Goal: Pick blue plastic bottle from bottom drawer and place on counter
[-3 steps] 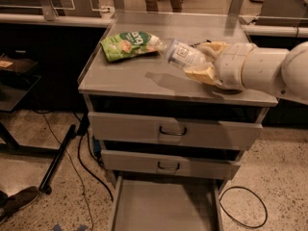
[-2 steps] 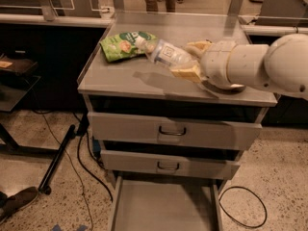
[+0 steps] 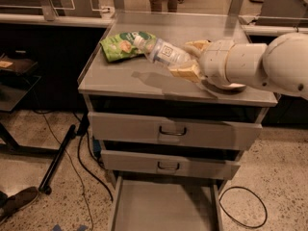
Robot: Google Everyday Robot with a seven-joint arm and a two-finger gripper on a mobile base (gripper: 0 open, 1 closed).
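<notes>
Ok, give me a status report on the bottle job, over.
Gripper over the counter, jaws shut on the blue plastic bottle. Bottle tilted, cap end by the green snack bag. Bottom drawer open below.

your gripper (image 3: pixel 188 59) has moved left over the counter (image 3: pixel 110 81) since a second ago. it takes the blue plastic bottle (image 3: pixel 163 52) along, pinched between its fingers (image 3: pixel 185 71). before, the bottle's white cap end sat to the right of the green snack bag (image 3: pixel 118 47). now it reaches over the bag's right edge. the bottle's shadow (image 3: pixel 168 83) on the counter has slid left too. more of the fat white arm (image 3: pixel 260 64) now shows on the right.
</notes>
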